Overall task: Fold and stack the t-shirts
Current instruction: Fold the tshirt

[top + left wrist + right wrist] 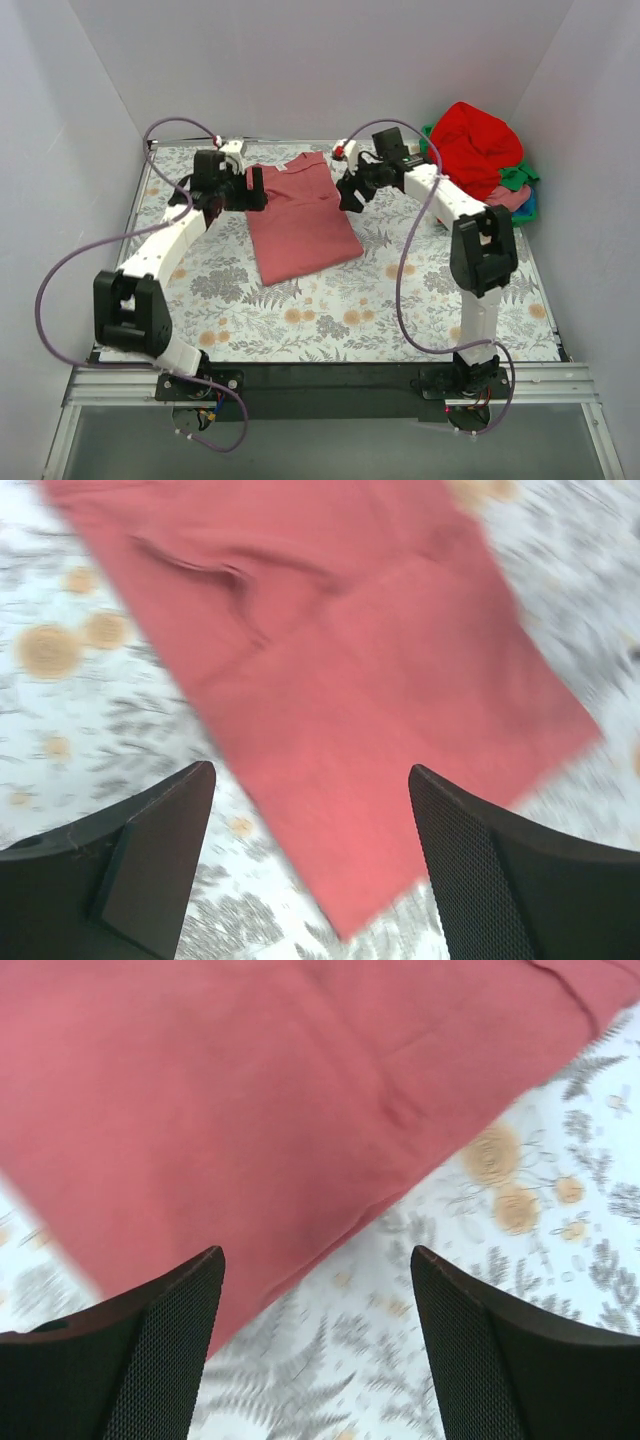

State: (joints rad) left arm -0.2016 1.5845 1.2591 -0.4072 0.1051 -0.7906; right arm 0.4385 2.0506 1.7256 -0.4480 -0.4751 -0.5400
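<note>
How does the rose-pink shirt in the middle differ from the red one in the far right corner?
The rose-pink shirt lies flat on the table, folded to a narrow oblong; the red shirt is bunched in a mound. The rose-pink shirt lies alone; the red shirt sits atop a heap of other garments. The rose-pink shirt is muted in colour, the red shirt bright. Both are plain cloth, and neither is held.

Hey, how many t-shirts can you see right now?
4: the rose shirt flat in the middle; the red shirt, green shirt and pink shirt heaped at the far right corner. They may hide more.
</note>
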